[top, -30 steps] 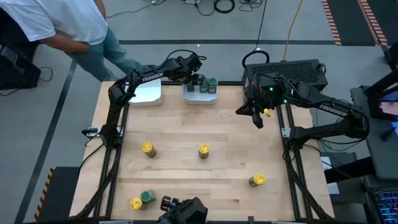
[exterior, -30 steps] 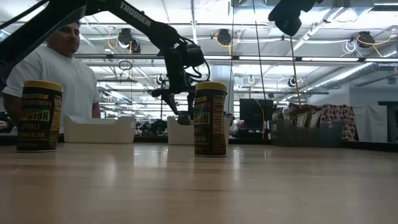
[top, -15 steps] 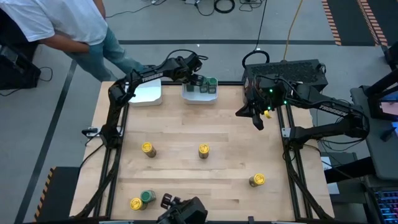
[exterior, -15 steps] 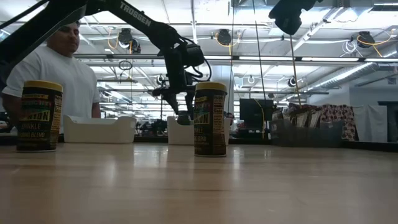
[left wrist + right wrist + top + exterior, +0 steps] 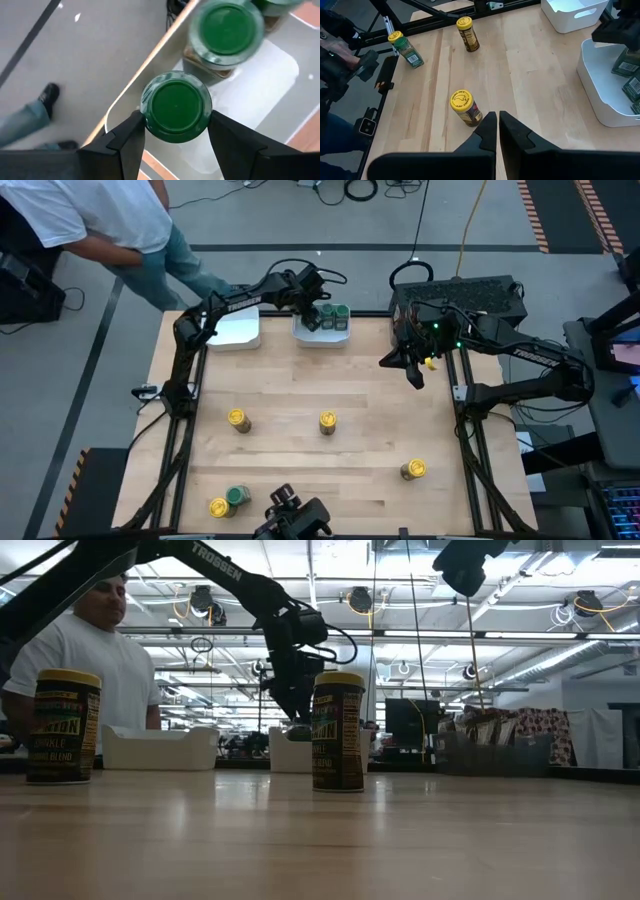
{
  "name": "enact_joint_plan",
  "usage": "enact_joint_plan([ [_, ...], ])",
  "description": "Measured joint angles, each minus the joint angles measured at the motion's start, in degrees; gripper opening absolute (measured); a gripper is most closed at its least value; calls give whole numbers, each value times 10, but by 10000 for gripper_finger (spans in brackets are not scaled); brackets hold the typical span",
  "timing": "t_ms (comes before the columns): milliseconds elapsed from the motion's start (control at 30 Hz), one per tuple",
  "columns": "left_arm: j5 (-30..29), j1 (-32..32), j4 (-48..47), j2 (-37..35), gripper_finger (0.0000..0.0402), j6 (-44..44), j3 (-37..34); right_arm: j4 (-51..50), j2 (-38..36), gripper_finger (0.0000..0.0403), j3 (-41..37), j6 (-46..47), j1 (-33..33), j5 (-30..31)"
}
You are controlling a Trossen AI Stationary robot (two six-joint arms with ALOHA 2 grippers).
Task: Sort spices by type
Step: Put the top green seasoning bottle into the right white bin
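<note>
Rotating since a second ago, the left gripper (image 5: 172, 132) pinches a green-lidded jar (image 5: 175, 106) over the tray (image 5: 322, 334).

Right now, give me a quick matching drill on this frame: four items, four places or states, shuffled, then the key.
Items:
1. left gripper
2. right gripper
3. empty white rectangular plastic tray
4. round green-lidded spice jar at the table's near edge

Places or states:
A. fingers shut, holding nothing, at the table's right side
B. far left corner of the wooden table
C. standing beside a round yellow-lidded spice jar
D. fingers on either side of a green-lidded jar over the second white tray

Pairs: 1-D, 2-A, 3-B, 4-C
</note>
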Motion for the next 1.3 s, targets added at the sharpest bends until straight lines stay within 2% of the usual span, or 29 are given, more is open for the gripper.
enact_joint_plan([
  [467,10,0,-2,0,208,161,0,0,0,0,0,15,0,0],
  [1067,33,3,7,2,208,241,14,0,0,0,0,22,0,0],
  [1300,34,14,-18,2,208,289,15,0,0,0,0,26,0,0],
])
